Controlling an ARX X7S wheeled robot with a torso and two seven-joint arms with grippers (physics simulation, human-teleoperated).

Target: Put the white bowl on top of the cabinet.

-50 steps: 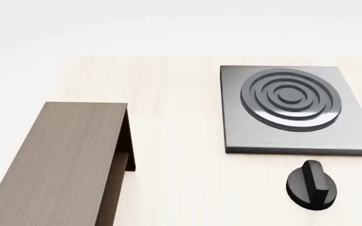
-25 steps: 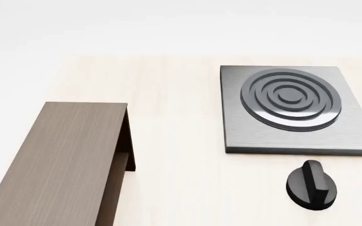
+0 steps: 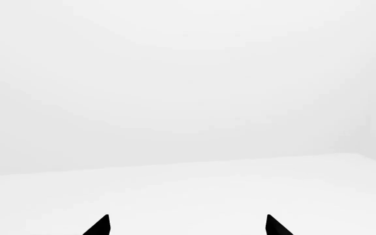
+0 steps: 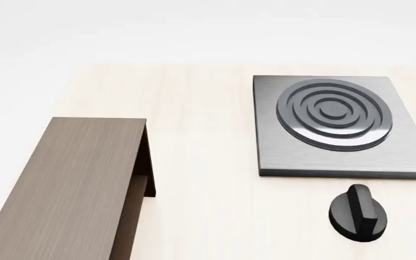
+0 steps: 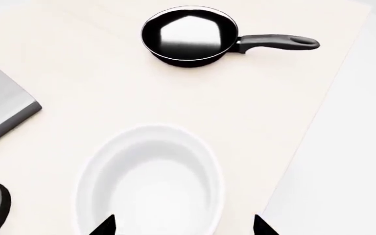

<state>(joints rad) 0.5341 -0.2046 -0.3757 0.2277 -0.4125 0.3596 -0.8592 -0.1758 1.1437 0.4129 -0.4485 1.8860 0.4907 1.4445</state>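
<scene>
No change is recorded in the head view against the two earlier frames: cabinet (image 4: 63, 187), stove plate (image 4: 342, 125) and black knob (image 4: 358, 212) are placed exactly as before, and neither arm is seen there. It is judged that the reach for the bowl has not visibly progressed and that the lift is not yet begun.

Right wrist view, nearest first: only the two dark tips of the right gripper (image 5: 182, 226) are seen, spread wide with nothing held between them. The white bowl (image 5: 150, 183) is found directly ahead of the fingers (image 5: 104, 226), upright on the table (image 5: 273, 107), its near rim lying between the two tips; contact cannot be confirmed. Further off, the black frying pan (image 5: 188, 35) is noted, well apart from the bowl.

Left wrist view: the left gripper (image 3: 186, 226) tips are likewise spread and empty, facing blank white background.

The cabinet top is bare in the head view; the bowl is outside that view.
</scene>
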